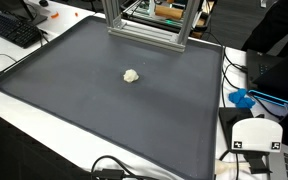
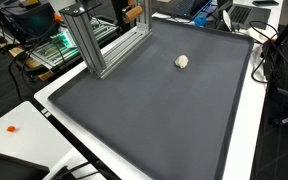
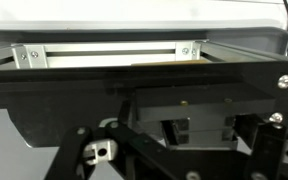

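Note:
A small crumpled whitish lump point(image 1: 131, 75) point(image 2: 182, 61) lies alone on a large dark grey mat point(image 1: 104, 115) point(image 2: 154, 115). An aluminium frame point(image 1: 149, 32) point(image 2: 99, 45) stands at one edge of the mat. In the wrist view the same kind of frame rail point(image 3: 109, 50) and a dark panel point(image 3: 134, 82) fill the picture close up. My gripper point(image 3: 189, 162) shows only as dark linkages at the lower left and lower right, spread wide with nothing between them. The lump is not in the wrist view. Neither exterior view shows the gripper.
The mat lies on a white table. A black keyboard point(image 1: 12, 28) sits at one corner, a blue object point(image 1: 242, 98) and a white housing point(image 1: 256, 135) beside the mat's edge. Cables point(image 1: 114, 170) trail along the front. Cluttered benches point(image 2: 39, 35) stand behind the frame.

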`<act>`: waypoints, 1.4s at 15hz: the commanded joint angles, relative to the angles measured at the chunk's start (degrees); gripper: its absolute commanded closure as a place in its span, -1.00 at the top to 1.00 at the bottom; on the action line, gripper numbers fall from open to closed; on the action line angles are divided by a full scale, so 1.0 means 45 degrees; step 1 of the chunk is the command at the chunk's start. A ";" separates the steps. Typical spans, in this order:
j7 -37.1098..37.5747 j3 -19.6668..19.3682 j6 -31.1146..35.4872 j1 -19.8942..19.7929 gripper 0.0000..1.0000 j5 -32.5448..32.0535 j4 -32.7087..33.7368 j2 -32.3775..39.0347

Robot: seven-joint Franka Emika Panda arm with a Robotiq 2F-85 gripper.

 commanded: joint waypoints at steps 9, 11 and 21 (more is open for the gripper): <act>-0.0008 0.0061 0.0185 -0.0062 0.88 -0.0083 -0.0401 -0.0257; -0.0002 0.0075 0.0198 -0.0066 1.00 -0.0102 -0.0402 -0.0237; -0.0066 0.0100 0.0214 0.0032 0.77 -0.0051 -0.0215 -0.0237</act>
